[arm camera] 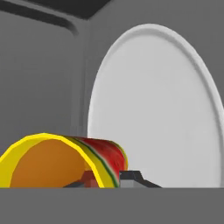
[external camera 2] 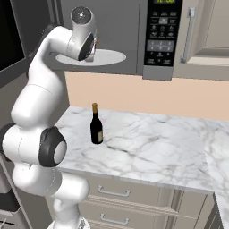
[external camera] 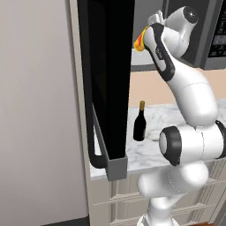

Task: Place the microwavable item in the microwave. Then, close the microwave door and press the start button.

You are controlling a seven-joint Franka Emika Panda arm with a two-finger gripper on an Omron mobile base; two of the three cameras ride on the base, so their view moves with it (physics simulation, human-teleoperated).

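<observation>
One step in hand: getting the cup [arm camera: 65,159] onto the turntable [arm camera: 153,109]; door closing and start come after.
Door [external camera: 108,79]: at my far left it stands swung wide open, bar handle [external camera: 95,137] toward me, so I judge the way in is free.
Cup: pinched in the end effector [arm camera: 107,179] at the mouth of the microwave [external camera 2: 129,40], lying tilted, its open yellow rim facing the hand camera; from the left base it shows as a yellow and red patch beside the wrist.
End effector: pressed together on the cup wall.
Turntable: just ahead of the cup, inside the cavity, bare.
My plan: reach further in until the cup is over the plate's middle, roll the wrist so it comes upright, lower until it touches, then release.
Risk: letting go tilted could tip it.
Bottle [external camera 2: 96,125]: on the counter [external camera 2: 152,147] below, well apart; I leave it.
Panel [external camera 2: 162,33]: at the right, untouched.
</observation>
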